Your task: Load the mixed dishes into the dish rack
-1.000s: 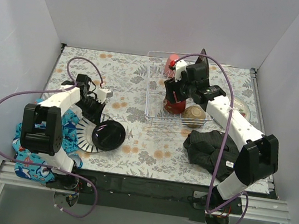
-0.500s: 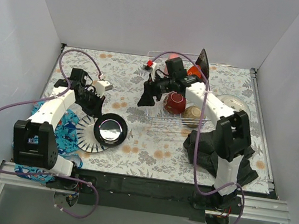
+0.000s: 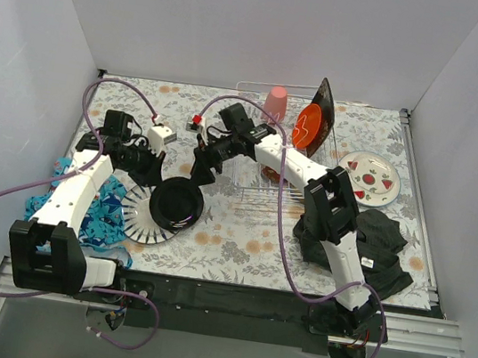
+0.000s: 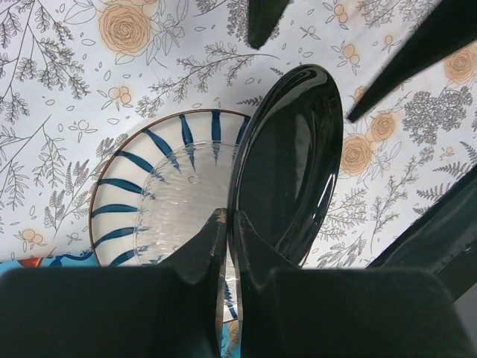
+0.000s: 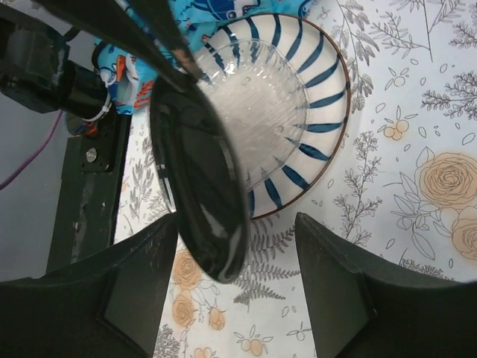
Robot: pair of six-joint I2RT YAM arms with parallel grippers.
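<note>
Both arms [image 3: 75, 191] [image 3: 287, 161] outstretched toward black plate [image 3: 175, 203]

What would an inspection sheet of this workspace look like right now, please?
Surface: floral table cover, lying flat.
Job's things: dish rack holds pink cup and upright orange plate; black plate tilted over striped plate; red-marked white plate on the table right of the rack.
Clutter: black cloth; blue patterned cloth.
Grippers: left gripper shut on the black plate's rim; right gripper open beside that plate.
Cables: purple cables loop off both arms.
Surroundings: plain walls on three sides.
</note>
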